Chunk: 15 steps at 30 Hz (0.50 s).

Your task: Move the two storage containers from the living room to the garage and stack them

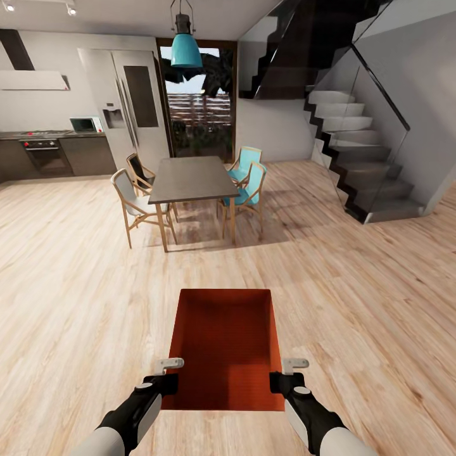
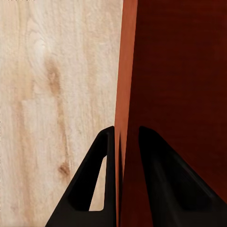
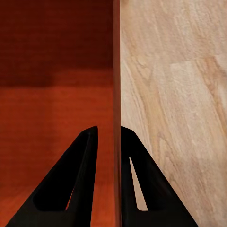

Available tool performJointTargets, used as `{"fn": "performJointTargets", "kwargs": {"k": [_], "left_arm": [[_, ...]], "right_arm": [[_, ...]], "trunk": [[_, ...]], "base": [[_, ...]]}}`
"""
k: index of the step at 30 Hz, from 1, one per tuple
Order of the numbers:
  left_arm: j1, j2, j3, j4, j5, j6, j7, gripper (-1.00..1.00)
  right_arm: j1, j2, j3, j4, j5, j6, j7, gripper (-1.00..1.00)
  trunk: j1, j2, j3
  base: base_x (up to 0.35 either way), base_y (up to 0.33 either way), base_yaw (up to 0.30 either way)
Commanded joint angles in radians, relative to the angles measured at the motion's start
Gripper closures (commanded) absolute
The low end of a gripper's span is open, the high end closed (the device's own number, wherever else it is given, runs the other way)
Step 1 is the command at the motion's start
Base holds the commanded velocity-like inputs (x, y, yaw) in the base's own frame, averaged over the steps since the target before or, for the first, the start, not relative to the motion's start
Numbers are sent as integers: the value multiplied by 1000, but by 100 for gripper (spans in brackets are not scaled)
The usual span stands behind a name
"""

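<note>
Left hand (image 1: 166, 375) and right hand (image 1: 286, 373) clamped on container (image 1: 226, 345) side walls; keep level, roll slow, pass table (image 1: 190, 178).

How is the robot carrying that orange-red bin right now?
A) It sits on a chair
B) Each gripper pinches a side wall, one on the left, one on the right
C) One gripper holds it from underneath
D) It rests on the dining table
B: the left gripper and right gripper each clamp a side wall of the storage container, which is held over the wood floor.
</note>
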Motion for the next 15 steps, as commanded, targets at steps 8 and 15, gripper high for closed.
{"fn": "performJointTargets", "kwargs": {"k": [8,15], "left_arm": [[1,8,-16,0,-7,7,9,100],[1,8,-16,0,-7,7,9,100]], "right_arm": [[-1,-23,-14,-49,17,9,-44,100],[-1,-23,-14,-49,17,10,-49,100]], "trunk": [[0,-2,-2],[0,-2,-2]], "base": [[0,0,-116],[0,0,-265]]}}
